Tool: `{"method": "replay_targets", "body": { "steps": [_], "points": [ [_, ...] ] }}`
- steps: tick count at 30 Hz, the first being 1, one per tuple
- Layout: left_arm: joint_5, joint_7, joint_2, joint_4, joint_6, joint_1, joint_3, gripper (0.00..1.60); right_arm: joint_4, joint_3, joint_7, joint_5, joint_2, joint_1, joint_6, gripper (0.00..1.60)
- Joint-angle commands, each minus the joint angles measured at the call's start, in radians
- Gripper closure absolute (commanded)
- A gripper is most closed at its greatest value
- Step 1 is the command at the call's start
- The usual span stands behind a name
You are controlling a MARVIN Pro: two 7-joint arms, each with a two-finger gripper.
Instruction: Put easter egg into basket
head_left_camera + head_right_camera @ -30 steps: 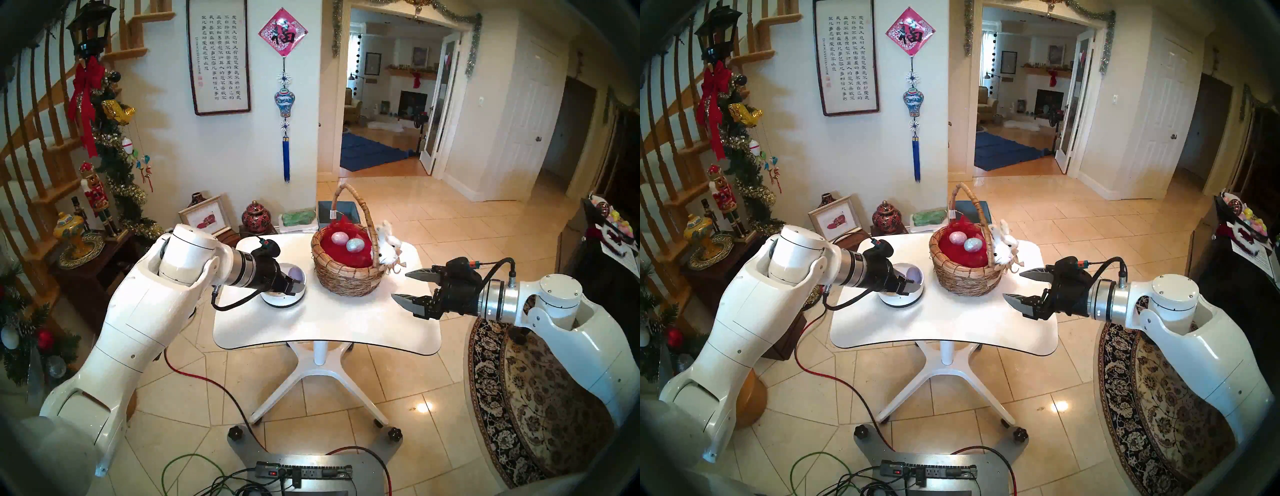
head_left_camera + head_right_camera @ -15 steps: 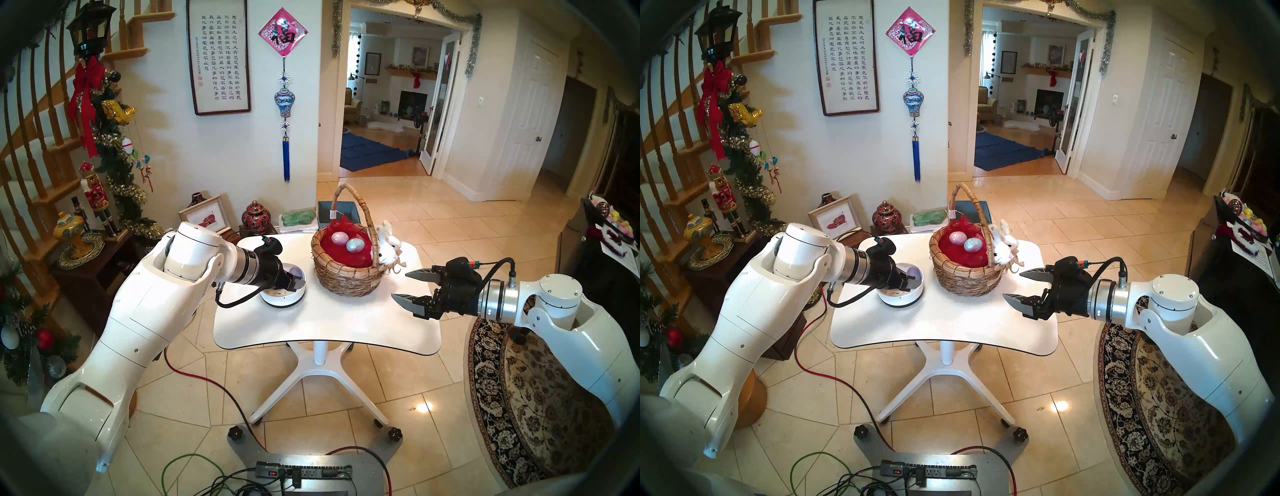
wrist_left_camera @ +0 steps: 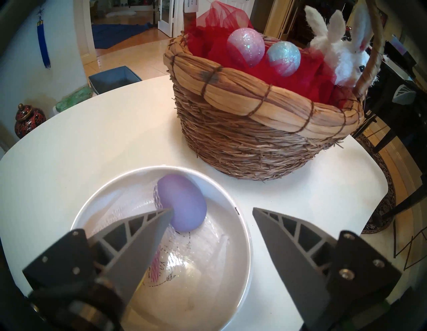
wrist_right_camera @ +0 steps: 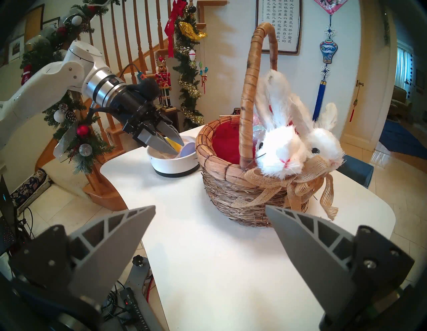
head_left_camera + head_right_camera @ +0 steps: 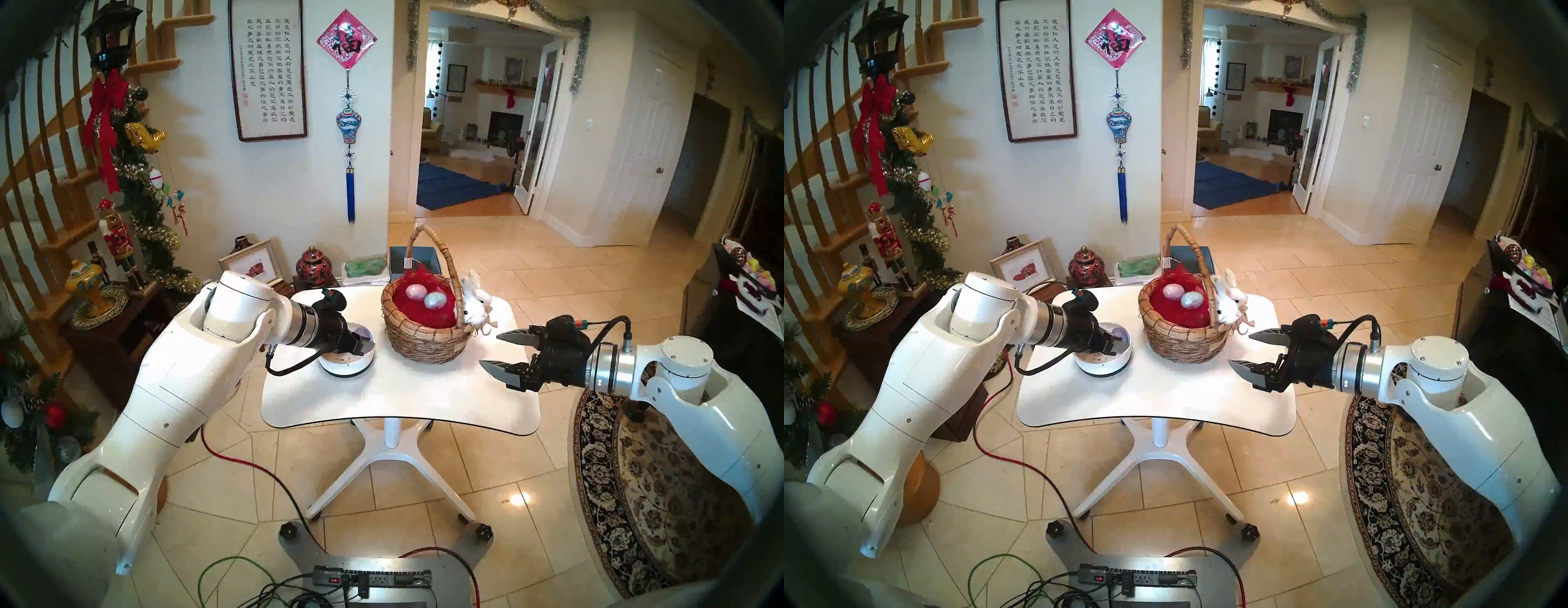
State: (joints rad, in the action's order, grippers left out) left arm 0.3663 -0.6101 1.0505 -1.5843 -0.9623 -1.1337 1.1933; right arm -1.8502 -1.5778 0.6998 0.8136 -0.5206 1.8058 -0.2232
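Reaching into the white bowl, left gripper gapes around the unlabelled purple egg.

Left gripper pitched down and forward, jaws parted with a clear gap. Right gripper roughly level, pointing inward, jaws spread wide, holding nothing. Both arms bent at elbows.

Plain lilac egg in a white bowl; glittery pink egg and silver-blue egg on red tissue; tan straw basket; white bunny.
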Motion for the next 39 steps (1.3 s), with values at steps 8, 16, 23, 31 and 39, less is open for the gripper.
{"method": "replay_targets", "body": {
  "steps": [8,16,23,31,39],
  "points": [
    [0.039,0.018,-0.016,0.001,0.002,0.032,-0.011,0.33,-0.001,-0.01,-0.002,0.002,0.002,-0.001,0.003,0.0],
    [0.056,0.033,-0.02,0.003,0.002,0.036,-0.019,0.33,-0.001,-0.01,-0.002,0.002,0.002,-0.001,0.003,0.0],
    [0.069,0.041,-0.021,0.01,0.002,0.042,-0.025,0.33,-0.001,-0.01,-0.002,0.002,0.002,-0.001,0.003,0.0],
    [0.07,0.052,-0.008,0.037,0.002,0.062,-0.035,0.37,-0.001,-0.009,-0.002,0.002,0.002,-0.001,0.003,0.0],
    [0.071,0.061,0.004,0.059,0.002,0.079,-0.041,0.38,-0.001,-0.009,-0.002,0.002,0.002,-0.001,0.003,0.0]
  ]
}}
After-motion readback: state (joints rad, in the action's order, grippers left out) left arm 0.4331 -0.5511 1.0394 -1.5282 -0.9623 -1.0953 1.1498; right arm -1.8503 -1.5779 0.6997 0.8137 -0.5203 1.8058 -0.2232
